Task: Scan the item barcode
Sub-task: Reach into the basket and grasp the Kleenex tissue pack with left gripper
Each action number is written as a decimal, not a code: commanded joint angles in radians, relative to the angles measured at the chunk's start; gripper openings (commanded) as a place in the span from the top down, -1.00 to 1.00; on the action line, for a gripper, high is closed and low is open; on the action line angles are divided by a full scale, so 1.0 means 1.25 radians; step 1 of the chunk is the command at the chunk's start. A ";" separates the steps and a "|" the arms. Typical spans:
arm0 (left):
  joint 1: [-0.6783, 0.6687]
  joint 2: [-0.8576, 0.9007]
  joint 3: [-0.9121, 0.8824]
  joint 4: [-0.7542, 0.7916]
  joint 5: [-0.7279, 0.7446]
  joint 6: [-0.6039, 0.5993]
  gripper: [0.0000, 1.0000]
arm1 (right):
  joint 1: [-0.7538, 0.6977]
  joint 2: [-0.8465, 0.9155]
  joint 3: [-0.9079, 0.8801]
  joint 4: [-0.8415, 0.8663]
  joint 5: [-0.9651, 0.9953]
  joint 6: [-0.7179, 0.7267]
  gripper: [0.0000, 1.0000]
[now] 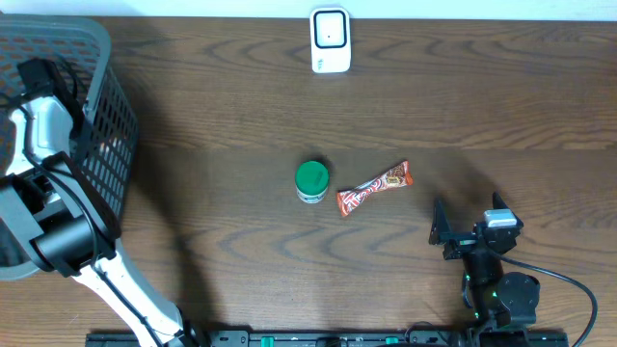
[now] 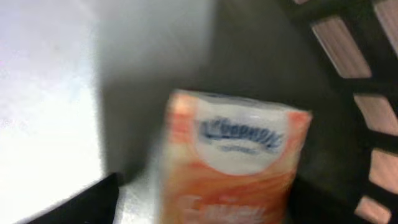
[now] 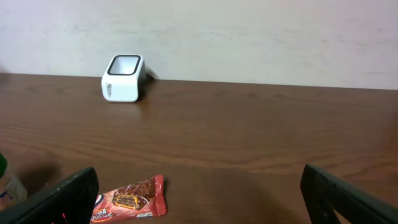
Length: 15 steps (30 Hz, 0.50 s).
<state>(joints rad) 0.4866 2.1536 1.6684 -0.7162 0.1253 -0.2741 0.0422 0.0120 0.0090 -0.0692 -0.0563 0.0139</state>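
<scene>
Tissue pack [image 2: 233, 168] within left gripper [image 2: 202, 204], wrist view only, hold uncertain; right gripper [image 3: 205, 199] agape, empty

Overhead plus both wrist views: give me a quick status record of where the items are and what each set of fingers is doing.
scanner: white barcode scanner at the table's far edge
centre: green-lidded jar beside red candy bar
basket: grey mesh basket on the left, left arm inside it
left fingers: either side of an orange tissue pack; grip unclear, view blurred
right fingers: open, empty, raised near the candy bar
</scene>
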 commanded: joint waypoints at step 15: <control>0.090 0.013 -0.005 -0.109 -0.095 0.004 -0.13 | -0.007 -0.004 -0.003 -0.001 -0.001 0.000 -0.99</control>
<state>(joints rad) 0.5686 2.1536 1.6680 -0.8364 0.0521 -0.2653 0.0422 0.0120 0.0090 -0.0692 -0.0559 0.0139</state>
